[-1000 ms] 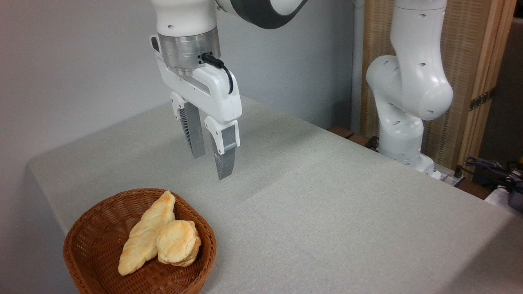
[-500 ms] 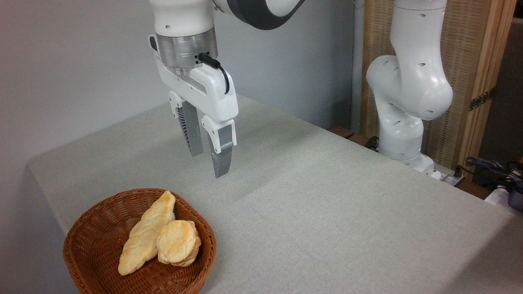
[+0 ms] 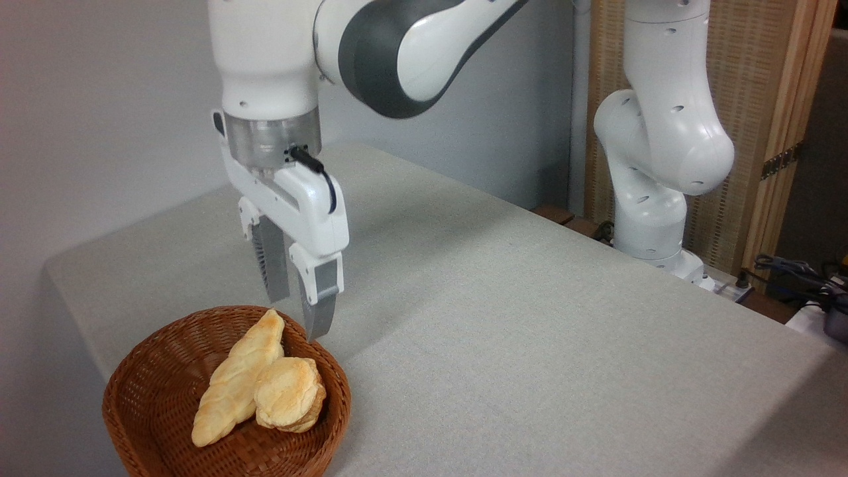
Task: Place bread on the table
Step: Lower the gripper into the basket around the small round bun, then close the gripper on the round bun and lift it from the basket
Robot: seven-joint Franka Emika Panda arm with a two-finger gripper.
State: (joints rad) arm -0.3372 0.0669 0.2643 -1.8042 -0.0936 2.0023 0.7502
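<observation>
Sitting low at the left: a brown woven basket (image 3: 165,391), bumpy and round. Inside, a long twisted loaf (image 3: 233,381), pale gold, pointing from 7 o'clock up to 1 o'clock. Touching its right side, the bread (image 3: 288,392): small, round, golden, with flaky layers on the edge. No long way to it, so easy to pinch only from its free sides.

Hanging just above the basket's far rim, the end effector (image 3: 299,311), white with grey ribbed fingers (image 3: 320,303), wide apart and holding nothing. From there, the bread at about 6 o'clock, down and close.

Spreading out to the right, the surface (image 3: 530,331): soft grey cloth, flat, with lots of room.
</observation>
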